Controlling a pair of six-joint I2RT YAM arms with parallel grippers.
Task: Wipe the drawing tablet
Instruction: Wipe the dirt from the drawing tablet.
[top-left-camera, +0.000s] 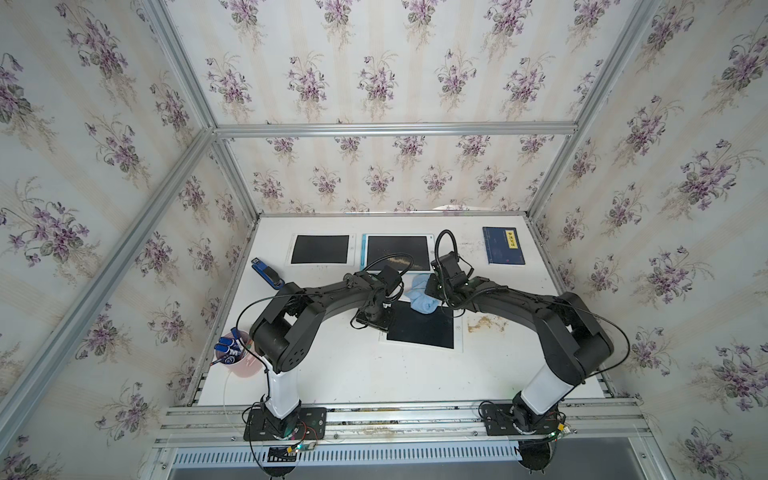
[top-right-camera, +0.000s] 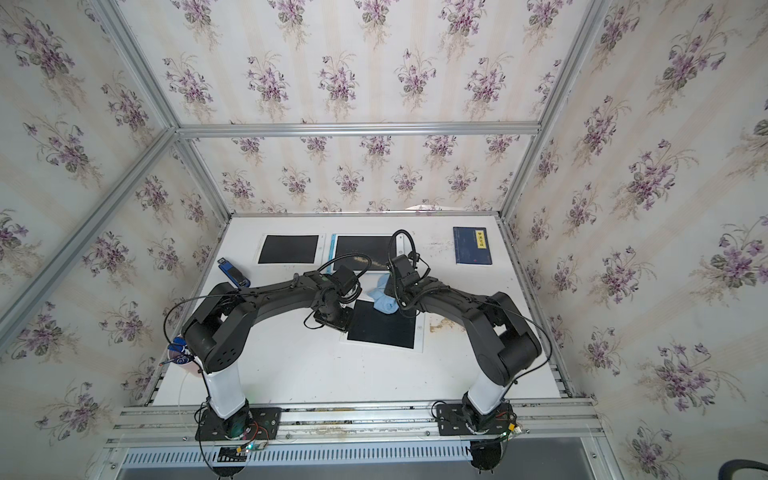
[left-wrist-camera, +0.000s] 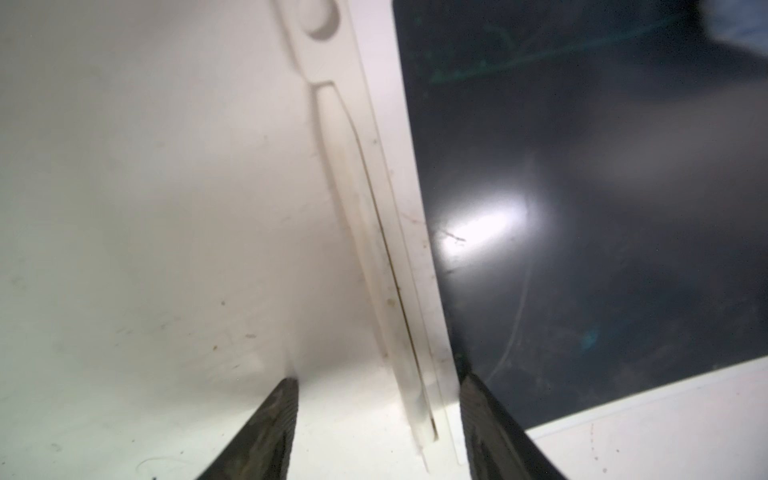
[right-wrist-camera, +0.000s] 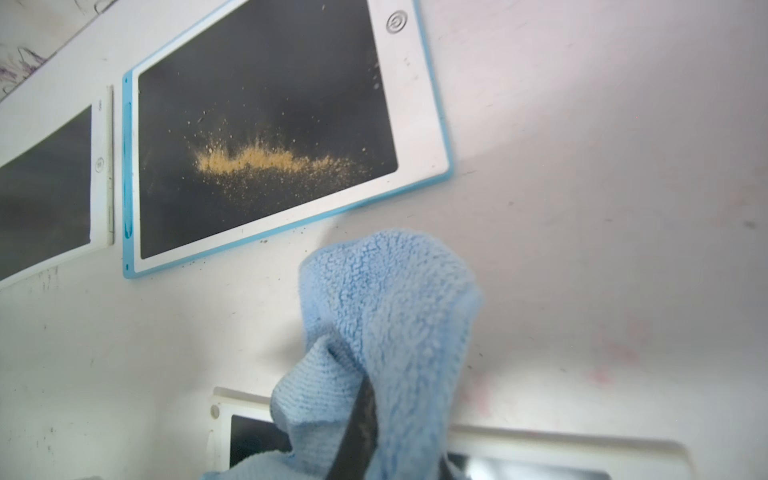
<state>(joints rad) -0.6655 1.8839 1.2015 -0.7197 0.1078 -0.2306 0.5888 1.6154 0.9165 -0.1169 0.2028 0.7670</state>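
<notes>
My left end effector (left-wrist-camera: 378, 378) sat unclenched, fingers astride the near tablet (top-left-camera: 419, 328) edge on the bench (top-left-camera: 332, 374). Blue-rimmed drawing tablet (right-wrist-camera: 266, 104), far middle, carried tan powder (right-wrist-camera: 249, 160), so wiping looked undone. My right end effector (top-left-camera: 431, 291) was clenched on the blue cloth (right-wrist-camera: 395, 299), near that tablet but not on it.

near tablet (top-left-camera: 419, 330): corner hidden under left gripper (top-left-camera: 372, 318) and cloth (top-left-camera: 422, 299) | right gripper (right-wrist-camera: 365, 432): one finger buried in cloth, base cut off | book (top-left-camera: 503, 245): title too small | cup (top-left-camera: 241, 368): partly behind left arm (top-left-camera: 324, 297)
</notes>
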